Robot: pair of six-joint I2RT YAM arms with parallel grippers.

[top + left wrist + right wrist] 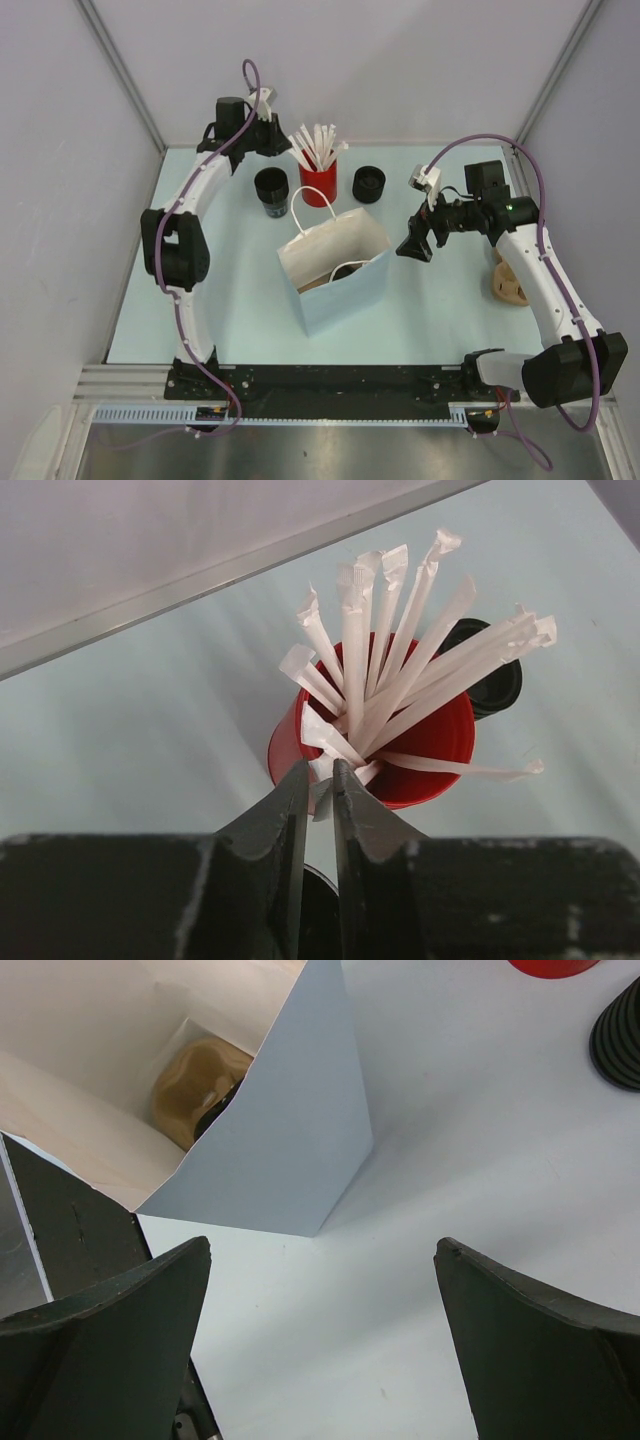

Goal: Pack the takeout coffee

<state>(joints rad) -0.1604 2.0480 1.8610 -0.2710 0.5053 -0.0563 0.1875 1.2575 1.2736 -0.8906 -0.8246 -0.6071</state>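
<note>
Pale blue table (450, 320), plain grey walls (400, 60) w/ metal corner posts (123, 75).

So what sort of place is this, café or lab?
Most likely a lab test cell: plain grey walls close round a pale table, the arms are bolted to a rail, and the white paper bag and red cup look like props.
</note>
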